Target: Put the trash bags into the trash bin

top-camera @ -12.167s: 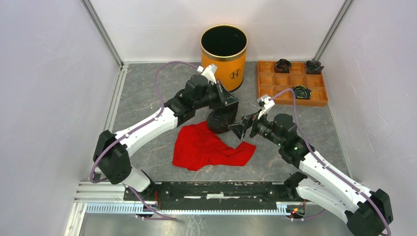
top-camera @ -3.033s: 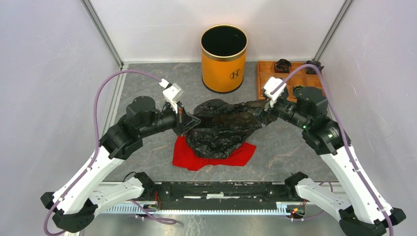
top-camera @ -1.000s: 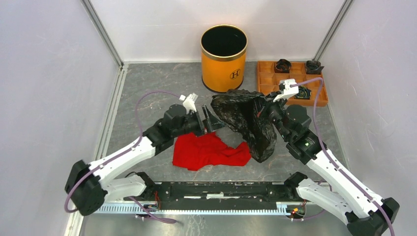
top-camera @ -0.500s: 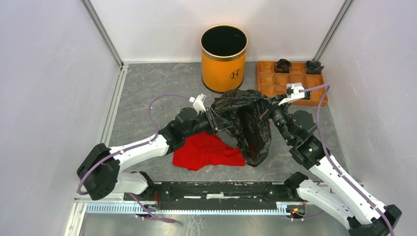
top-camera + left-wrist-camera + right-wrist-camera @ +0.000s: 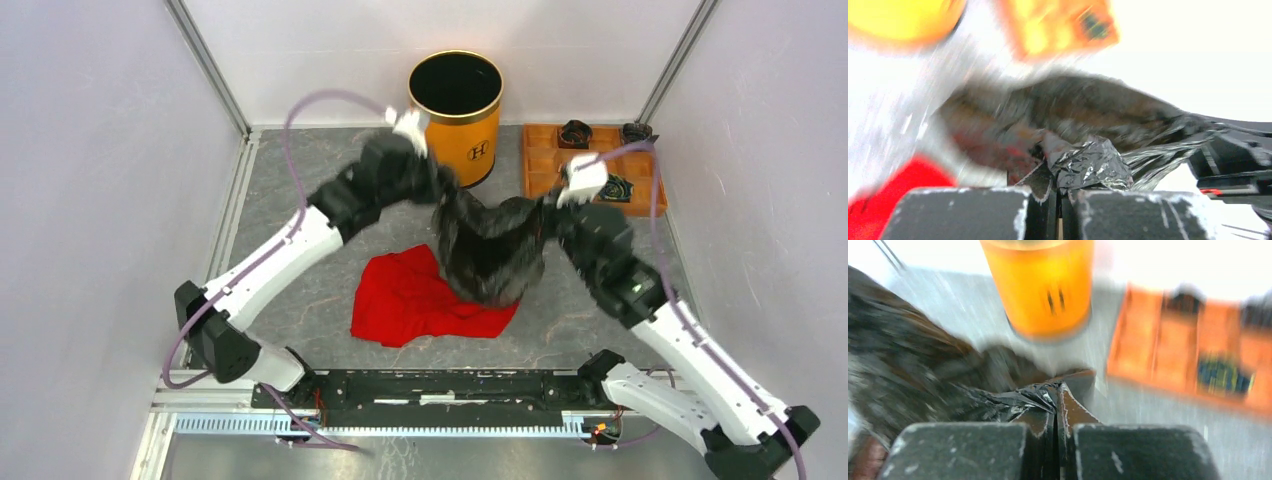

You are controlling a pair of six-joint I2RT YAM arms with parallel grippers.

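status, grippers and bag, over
Left gripper shut on trash bag. Right gripper shut on it too. Bag hangs between arms, short of trash bin. Bin mouth open.

**Both arms up, both grippers pinched shut**

The left arm (image 5: 300, 235) reaches up and far forward from its base. It bends near the top, and its wrist turns in toward the middle. The left gripper (image 5: 443, 192) has its two fingers pressed tight together on a fold of the black bag (image 5: 490, 250). The right arm (image 5: 680, 340) goes up from its base and leans in toward the middle too. The right gripper (image 5: 545, 215) is also closed tight, nipping another bit of the same bag. The two grippers are near each other, side by side, not touching.
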